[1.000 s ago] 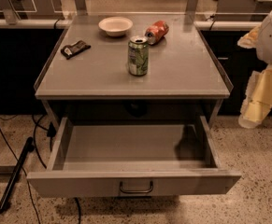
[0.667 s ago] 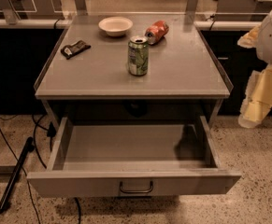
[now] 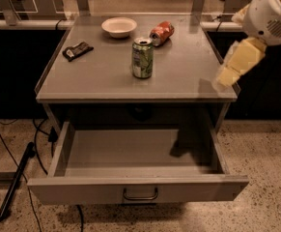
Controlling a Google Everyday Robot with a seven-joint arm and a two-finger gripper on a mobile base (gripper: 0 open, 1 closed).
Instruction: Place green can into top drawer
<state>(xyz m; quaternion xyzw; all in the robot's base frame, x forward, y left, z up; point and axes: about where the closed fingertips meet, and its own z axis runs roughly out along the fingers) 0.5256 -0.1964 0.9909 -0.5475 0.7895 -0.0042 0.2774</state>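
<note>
One red can (image 3: 161, 33) lies just behind the green can (image 3: 142, 58); pincer (image 3: 225, 77) off right, open.

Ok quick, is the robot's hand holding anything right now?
Gripper: beside the grey metal table's right edge, holding nothing; it is open. The green-and-white aluminium can stands apart on the tabletop.

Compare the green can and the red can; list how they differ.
Pose: the green can stands upright; the red can lies on its side. Colour: the green can's label is green and white; the red can is red-orange. Place: the green can is near the middle of the tabletop; the red can farther back, by the white bowl. Both are drink cans on the tabletop; the gripper is at its right edge, touching neither.
</note>
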